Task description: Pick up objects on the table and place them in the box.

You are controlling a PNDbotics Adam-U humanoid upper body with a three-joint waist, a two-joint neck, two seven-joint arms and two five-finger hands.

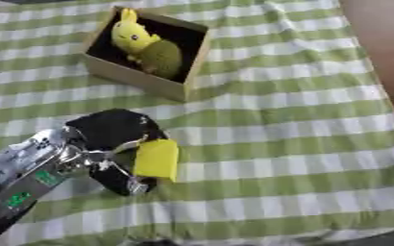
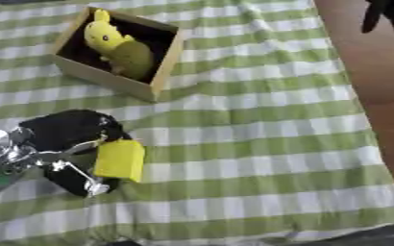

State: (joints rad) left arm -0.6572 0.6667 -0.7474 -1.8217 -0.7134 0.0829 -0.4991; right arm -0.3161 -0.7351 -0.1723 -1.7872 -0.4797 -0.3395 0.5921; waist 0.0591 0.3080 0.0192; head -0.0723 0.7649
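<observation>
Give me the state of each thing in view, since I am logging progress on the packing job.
Cardboard box: open, upright on the checked cloth.
Yellow plush toy: inside the box, leaning against a wall.
Green round object: inside the box, touching the plush toy.
Yellow block: outside the box, pinched in the left robot hand.
Right robot hand: top right corner, holding nothing visible.

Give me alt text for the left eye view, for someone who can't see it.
The robot's left hand, black with silver joints, holds a chunky yellow block between thumb and fingers over a green and white checked cloth. Further back, an open cardboard box already holds a yellow and green plush toy. The right hand is not in this view.
</observation>
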